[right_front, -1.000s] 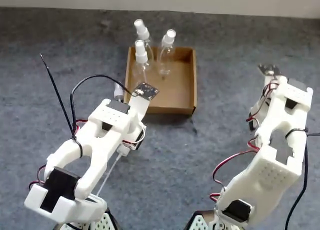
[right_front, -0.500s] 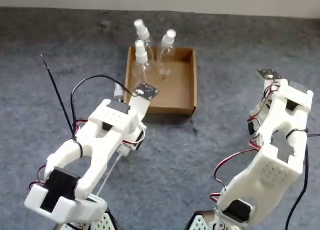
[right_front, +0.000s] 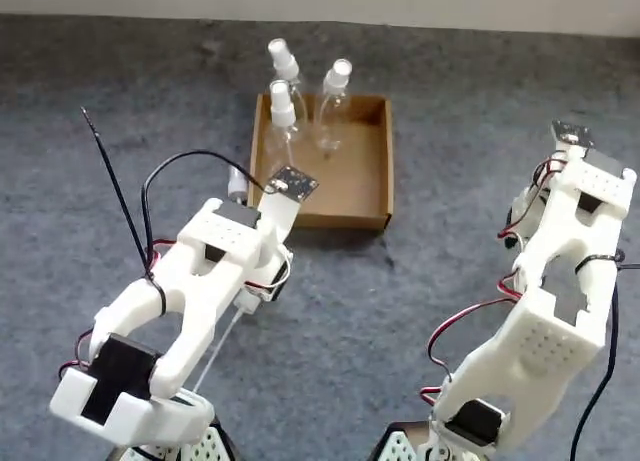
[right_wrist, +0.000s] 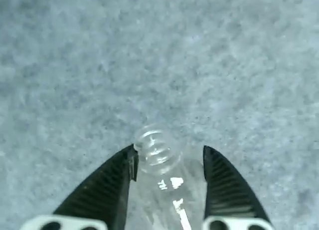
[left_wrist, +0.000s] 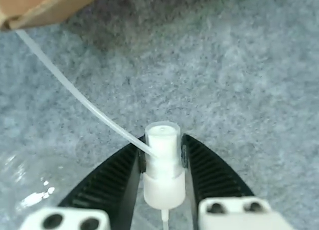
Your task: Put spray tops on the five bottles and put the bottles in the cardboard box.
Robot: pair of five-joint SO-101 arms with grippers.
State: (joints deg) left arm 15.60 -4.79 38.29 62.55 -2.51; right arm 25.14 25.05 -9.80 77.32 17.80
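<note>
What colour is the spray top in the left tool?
White spray top, clearest in the left wrist view.

Bright, even light casts a soft shadow beside the cardboard box (right_front: 345, 219) and glints on the bottle (right_wrist: 167, 182).

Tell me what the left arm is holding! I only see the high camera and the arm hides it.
Observer: The left gripper is pinching a white spray top by its sides.
Operator: And the right one?
Observer: The right gripper grips a clear bottle, held above the grey carpet.
Operator: Does it have a top yet?
Observer: No, its threaded neck is open, with nothing screwed on.
</note>
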